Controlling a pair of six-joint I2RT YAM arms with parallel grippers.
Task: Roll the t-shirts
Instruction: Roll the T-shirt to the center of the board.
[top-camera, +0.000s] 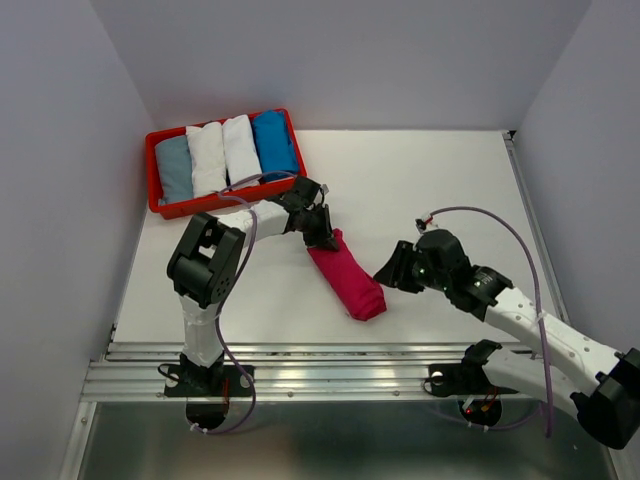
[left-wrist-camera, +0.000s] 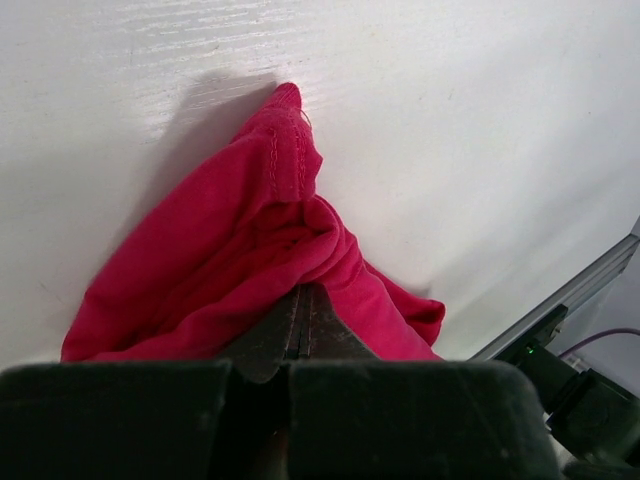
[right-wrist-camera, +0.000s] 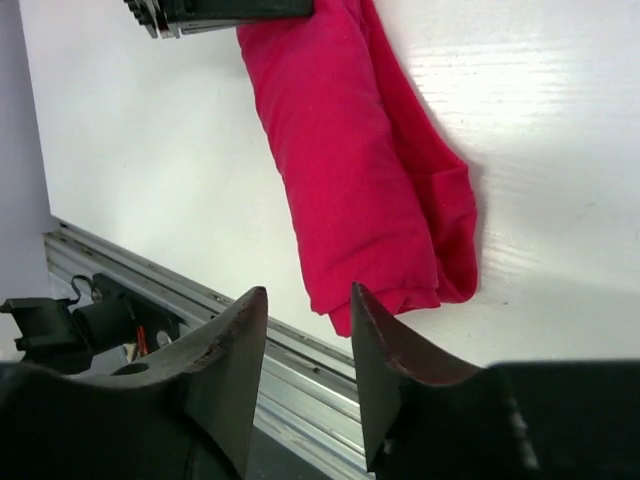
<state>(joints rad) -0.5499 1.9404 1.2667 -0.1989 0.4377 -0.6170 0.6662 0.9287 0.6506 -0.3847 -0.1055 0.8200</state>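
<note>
A magenta t-shirt (top-camera: 350, 275) lies as a long loose roll on the white table, running from the middle toward the near edge. My left gripper (top-camera: 325, 235) is at its far end, shut on a pinch of the pink cloth (left-wrist-camera: 220, 260), whose folds gather at the closed fingertips (left-wrist-camera: 301, 292). My right gripper (top-camera: 385, 275) hovers just right of the roll's near end, open, with nothing between its fingers (right-wrist-camera: 308, 295). The roll's near end (right-wrist-camera: 350, 170) lies beyond those fingertips, apart from them.
A red tray (top-camera: 200, 207) at the back left holds a grey-blue roll (top-camera: 174, 168), two white rolls (top-camera: 207, 158) and a blue roll (top-camera: 274, 143), side by side. A metal rail (top-camera: 320, 365) runs along the table's near edge. Grey walls enclose the table's sides.
</note>
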